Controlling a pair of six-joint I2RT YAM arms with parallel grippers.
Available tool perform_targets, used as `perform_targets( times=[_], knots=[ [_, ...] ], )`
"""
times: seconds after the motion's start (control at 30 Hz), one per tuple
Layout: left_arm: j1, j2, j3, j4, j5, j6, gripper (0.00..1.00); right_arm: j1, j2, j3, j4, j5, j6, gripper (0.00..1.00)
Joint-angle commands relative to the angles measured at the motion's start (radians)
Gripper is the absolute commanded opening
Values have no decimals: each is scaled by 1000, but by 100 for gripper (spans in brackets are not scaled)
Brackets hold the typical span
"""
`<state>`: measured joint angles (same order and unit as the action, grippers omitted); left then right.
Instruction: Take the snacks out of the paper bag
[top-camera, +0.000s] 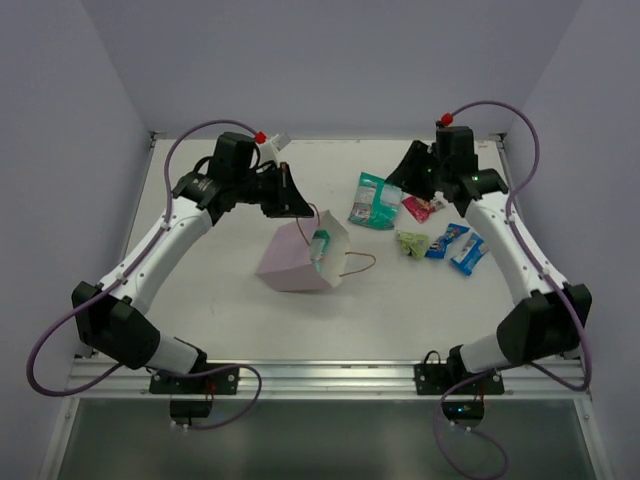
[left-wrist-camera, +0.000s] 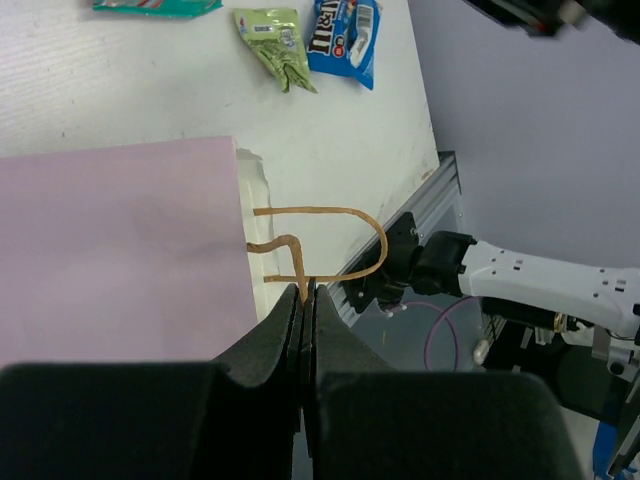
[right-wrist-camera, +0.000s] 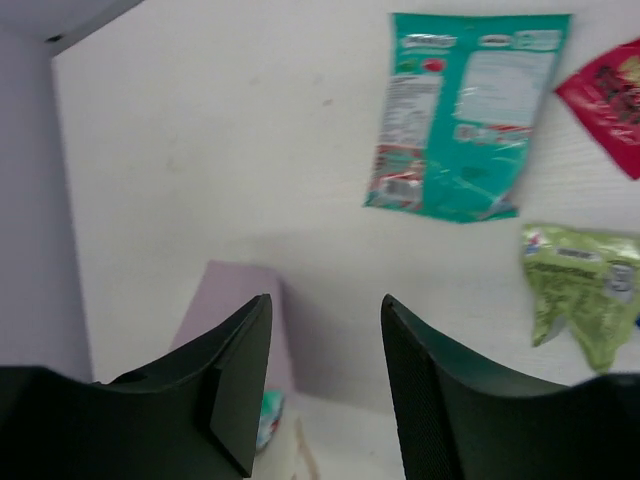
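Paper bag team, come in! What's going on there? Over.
Left gripper shut on paper bag handle. Right gripper open, empty. Bag tipped over, one snack in its mouth, five others out on table. Nothing blocking.

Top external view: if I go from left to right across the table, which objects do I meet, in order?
paper bag → teal packet → light green packet → red packet → blue packet → second blue packet

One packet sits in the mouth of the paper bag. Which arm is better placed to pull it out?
Probably right. The right tool is open, free and faces the paper bag with the packet. The left tool is shut on the bag's cord handle.
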<state>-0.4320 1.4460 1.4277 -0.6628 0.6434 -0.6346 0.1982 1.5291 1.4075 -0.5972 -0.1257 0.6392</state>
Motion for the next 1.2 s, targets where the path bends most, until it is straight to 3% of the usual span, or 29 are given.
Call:
perform_targets(
  times=[0.0,0.13,0.4,0.83,1.17],
  knots=[
    [9,17,25,60,38,24,0,108,-159,-20,-24,-95,19,50],
    [9,22,14,95,55,10,0,232,-270,-148,75,-150,129,46],
    [9,56,33,129,102,4,0,379,-294,-358,232,-118,290,41],
    [10,83,96,54,142,39,0,510,-89,-344,330,-20,341,40],
    [12,60,73,25,147,33,0,563,11,-338,399,124,280,46]
  ],
)
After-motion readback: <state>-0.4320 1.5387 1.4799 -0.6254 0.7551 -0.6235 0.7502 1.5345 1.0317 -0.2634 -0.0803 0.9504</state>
